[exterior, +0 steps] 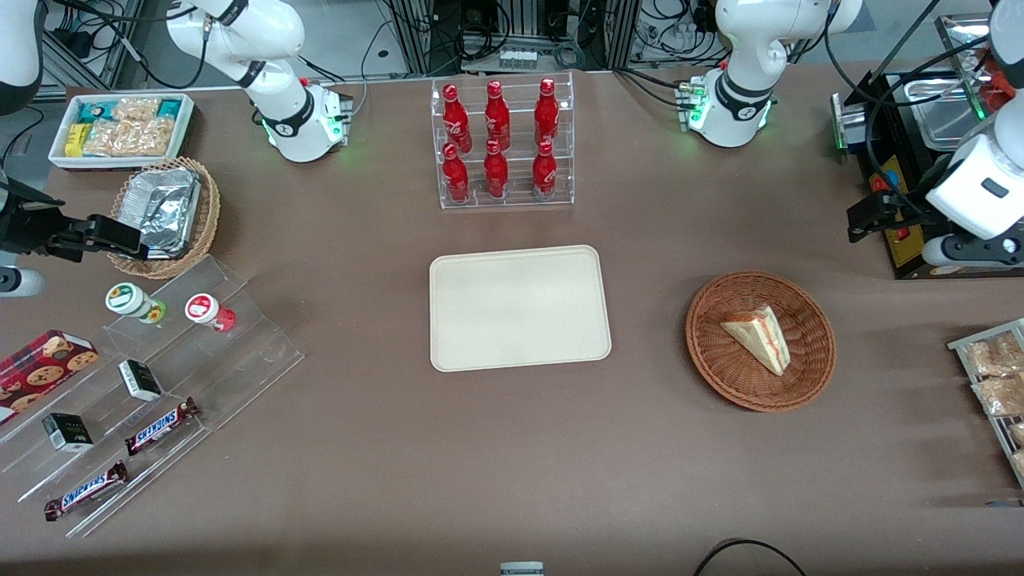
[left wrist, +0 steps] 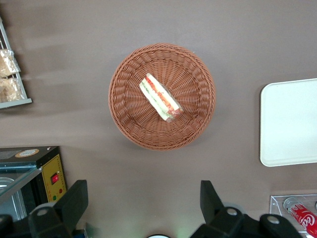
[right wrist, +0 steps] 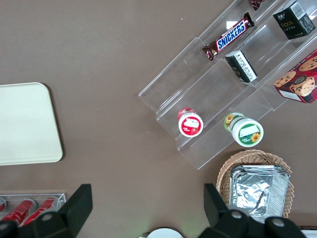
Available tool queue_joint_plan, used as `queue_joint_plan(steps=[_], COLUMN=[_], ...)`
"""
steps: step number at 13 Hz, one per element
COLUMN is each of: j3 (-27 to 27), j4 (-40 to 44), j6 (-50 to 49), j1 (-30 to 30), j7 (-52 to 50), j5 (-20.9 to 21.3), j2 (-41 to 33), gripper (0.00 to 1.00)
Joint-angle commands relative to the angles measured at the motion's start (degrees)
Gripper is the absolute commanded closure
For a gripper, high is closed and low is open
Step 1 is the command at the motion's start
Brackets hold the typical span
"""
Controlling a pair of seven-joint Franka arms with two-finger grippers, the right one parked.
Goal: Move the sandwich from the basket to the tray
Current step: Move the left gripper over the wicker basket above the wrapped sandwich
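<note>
The sandwich (exterior: pixel 760 336), a pale wedge with red and green filling along its cut edge (left wrist: pixel 161 97), lies in the round reddish-brown basket (exterior: pixel 720 376) (left wrist: pixel 129 114). The cream tray (exterior: pixel 520 308) (left wrist: pixel 290 124) lies bare on the brown table beside the basket, toward the parked arm's end. My gripper (exterior: pixel 874 214) (left wrist: pixel 143 201) hangs open and holds nothing. It is high above the table, farther from the front camera than the basket and toward the working arm's end. Only bare table shows between its black fingers (left wrist: pixel 74 203).
A clear rack of red bottles (exterior: pixel 500 144) stands farther back than the tray. A black appliance (exterior: pixel 904 160) sits by my gripper. A wire rack of snack packets (exterior: pixel 996 384) lies near the basket. A stepped acrylic display (exterior: pixel 144 384), a tan foil basket (exterior: pixel 164 216) and a white bin (exterior: pixel 120 128) are at the parked arm's end.
</note>
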Motion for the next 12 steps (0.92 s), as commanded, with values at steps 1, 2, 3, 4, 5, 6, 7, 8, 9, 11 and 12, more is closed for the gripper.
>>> queue_joint_plan(steps=[1, 2, 3, 4, 5, 6, 7, 8, 9, 11, 12], j3=[-0.2, -0.2, -0.2, -0.2, -0.2, -0.2, -0.2, -0.1, -0.1, -0.1, -0.2], j4=[0.6, 0.6, 0.3, -0.2, -1.3, -3.4, -5.9, -8.9, -12.0, -19.1, -23.1], j6=[-1.5, -1.2, -0.8, -0.5, 0.7, 3.2, 5.8, 9.0, 13.1, 22.5, 28.0], j1=[0.6, 0.3, 0.1, 0.1, 0.1, 0.1, 0.2, 0.6, 0.6, 0.6, 0.6], j7=[0.2, 0.2, 0.0, -0.1, -0.2, -0.6, -0.6, -0.7, -2.4, -9.2, -14.0], j5=[-0.9, -0.5, -0.4, -0.2, -0.1, -0.1, -0.1, 0.0, 0.0, 0.0, 0.0], j2=[-0.6, -0.2, 0.2, 0.8, 1.0, 1.0, 0.8, 0.3, 0.3, 0.1, -0.1], gripper=[0.00, 0.00, 0.00, 0.00, 0.00, 0.00, 0.00, 0.00, 0.00, 0.00, 0.00])
